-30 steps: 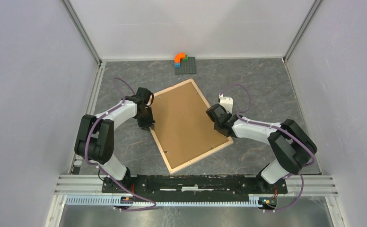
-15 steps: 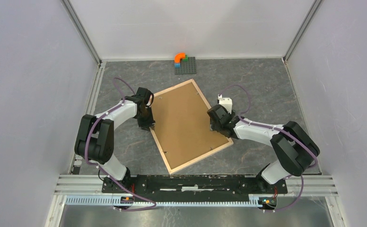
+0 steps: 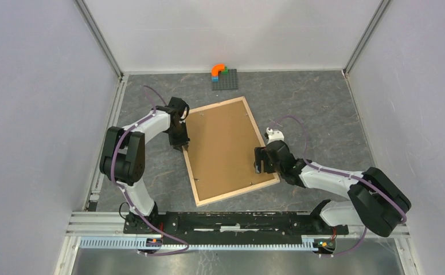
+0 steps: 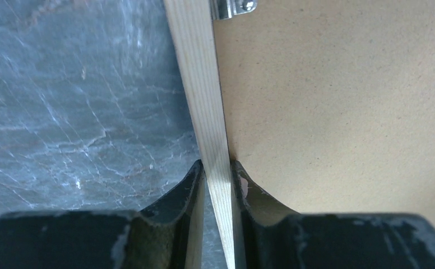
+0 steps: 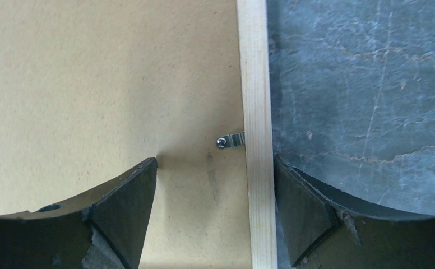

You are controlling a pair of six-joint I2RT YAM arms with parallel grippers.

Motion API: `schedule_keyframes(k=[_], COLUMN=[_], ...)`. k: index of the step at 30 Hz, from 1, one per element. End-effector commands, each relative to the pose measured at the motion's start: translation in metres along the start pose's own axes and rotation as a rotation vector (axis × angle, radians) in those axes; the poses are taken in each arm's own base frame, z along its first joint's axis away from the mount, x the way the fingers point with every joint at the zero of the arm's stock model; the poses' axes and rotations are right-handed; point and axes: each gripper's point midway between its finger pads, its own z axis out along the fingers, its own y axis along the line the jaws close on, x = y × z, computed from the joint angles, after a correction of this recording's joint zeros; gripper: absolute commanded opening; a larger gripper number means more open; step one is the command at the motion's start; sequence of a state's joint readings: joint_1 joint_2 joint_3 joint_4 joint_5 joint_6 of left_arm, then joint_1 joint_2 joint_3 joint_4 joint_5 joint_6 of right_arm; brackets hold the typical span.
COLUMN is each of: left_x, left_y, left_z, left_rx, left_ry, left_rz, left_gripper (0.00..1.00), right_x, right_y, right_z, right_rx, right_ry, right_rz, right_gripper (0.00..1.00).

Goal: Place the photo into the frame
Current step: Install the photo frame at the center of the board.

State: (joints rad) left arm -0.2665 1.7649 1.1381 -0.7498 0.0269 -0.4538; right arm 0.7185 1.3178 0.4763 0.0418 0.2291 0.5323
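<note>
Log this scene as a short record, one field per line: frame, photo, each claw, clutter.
frame: frame lies flat on the table, back side up, brown backing board showing
photo: not visible in any view
left claw: left claw shut on the frame's left rail
right claw: right claw open, straddling the right rail by a metal tab
clutter: toy bricks at the far edge

Frame (image 4: 200, 84) face down, hidden against table (image 3: 323, 109).

left claw (image 4: 217, 175) pinches frame (image 4: 201, 84) rail | backing board (image 4: 338, 101) right of it | metal clip (image 4: 235, 8) at top
</note>
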Motion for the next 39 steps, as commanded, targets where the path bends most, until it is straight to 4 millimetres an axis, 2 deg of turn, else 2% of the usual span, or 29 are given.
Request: schedule_keyframes(k=[1,6,8,10,13,14,20,24,27,32,34,39], left_x=[-0.025,-0.023,-0.022,-0.022,-0.021,-0.019,-0.015,-0.017,-0.023,-0.035,-0.036,-0.027], left_y=[-0.018,0.000,-0.002,-0.004,-0.009,-0.011,-0.015,-0.014,-0.017,-0.024,-0.024,-0.015], left_z=[-0.012,-0.011,-0.013,-0.013,-0.012,-0.011,-0.009,-0.005,-0.001,-0.003,-0.003,0.006], left_rx=[0.050,-0.027,-0.010,0.001,0.020,0.031,0.051,0.036,0.030,0.035,0.033,-0.001], left_ry=[-0.052,-0.078,-0.084,-0.084,-0.074,-0.067,-0.059,-0.059,-0.049,-0.042,-0.049,-0.029], left_rz=[0.068,0.103,0.106,0.105,0.102,0.101,0.102,0.111,0.115,0.101,0.099,0.104], left_gripper=[0.02,0.02,0.02,0.02,0.02,0.02,0.02,0.02,0.02,0.02,0.02,0.02], right_x=[-0.003,-0.055,-0.085,-0.106,-0.140,-0.145,-0.189,-0.195,-0.178,-0.156,-0.156,-0.174], right_y=[0.032,-0.010,-0.015,-0.025,-0.025,-0.028,-0.013,-0.007,-0.003,-0.007,-0.009,-0.013], right_z=[-0.012,-0.014,-0.009,0.004,0.026,0.036,0.085,0.109,0.115,0.111,0.112,0.124], right_rx=[-0.151,0.118,0.163,0.205,0.213,0.226,0.224,0.207,0.168,0.148,0.150,0.187], right_ry=[-0.018,-0.127,-0.166,-0.172,-0.178,-0.170,-0.153,-0.118,-0.075,-0.082,-0.092,-0.129], right_rz=[-0.026,-0.082,-0.063,-0.012,0.073,0.104,0.159,0.151,0.150,0.171,0.162,0.130], right_gripper=[0.81,0.93,0.93,0.92,0.86,0.85,0.82,0.82,0.81,0.81,0.81,0.79])
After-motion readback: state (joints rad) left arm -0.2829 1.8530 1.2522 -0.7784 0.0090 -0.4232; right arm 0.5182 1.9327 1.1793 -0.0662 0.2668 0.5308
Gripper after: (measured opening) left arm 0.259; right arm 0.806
